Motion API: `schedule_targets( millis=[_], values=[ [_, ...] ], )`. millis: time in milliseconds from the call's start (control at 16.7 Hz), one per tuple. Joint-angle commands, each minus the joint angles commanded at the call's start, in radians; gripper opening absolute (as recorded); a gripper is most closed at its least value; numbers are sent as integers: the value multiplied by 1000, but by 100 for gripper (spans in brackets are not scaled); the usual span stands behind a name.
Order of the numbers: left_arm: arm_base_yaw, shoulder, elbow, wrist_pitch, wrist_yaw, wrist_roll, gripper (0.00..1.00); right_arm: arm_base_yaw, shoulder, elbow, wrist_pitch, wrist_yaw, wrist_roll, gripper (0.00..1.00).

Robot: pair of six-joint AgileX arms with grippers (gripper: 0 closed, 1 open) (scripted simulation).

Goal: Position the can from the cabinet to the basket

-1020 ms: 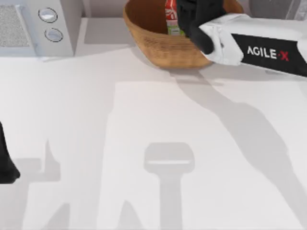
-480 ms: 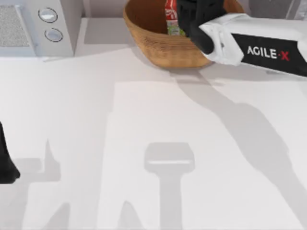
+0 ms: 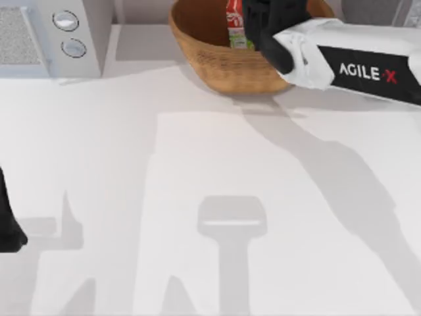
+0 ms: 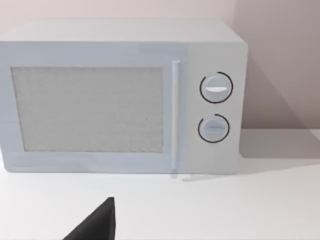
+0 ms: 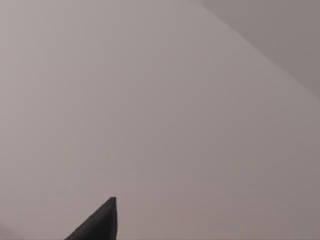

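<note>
The right hand [image 3: 266, 26] reaches into the basket [image 3: 217, 62] beside the can [image 3: 235, 23], likely for placing; grip unclear

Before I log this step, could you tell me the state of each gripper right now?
Left gripper: parked at the table's left edge; state cannot be told.
Right gripper: over the basket beside the can; grip cannot be told.

The can [image 3: 235, 26] and the far part of the basket [image 3: 223, 62] are cut off by the top view's upper edge, and the right gripper [image 3: 273, 26] covers the can's right side. Whether its fingers touch the can cannot be told. The white appliance [image 3: 49, 36] runs off the upper left corner.
</note>
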Motion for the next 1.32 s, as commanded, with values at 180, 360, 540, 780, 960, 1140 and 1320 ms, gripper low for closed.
schedule_targets(
  millis=[180,360,540,780,960,1140,1320],
  values=[
    [0,0,0,0,0,0,100,0,0,0,0,0,0,100],
    [0,0,0,0,0,0,100,0,0,0,0,0,0,100],
    [0,0,0,0,0,0,100,2,0,0,0,0,0,100],
    [0,0,0,0,0,0,100,-7,-44,-43,-17,-15,0,100],
    [0,0,0,0,0,0,100,-33,-162,-140,-45,-49,-1,100],
    [0,0,0,0,0,0,100,-74,-354,-286,-89,-97,-2,100],
    [0,0,0,0,0,0,100,-127,-589,-466,-142,-154,-4,100]
  ],
)
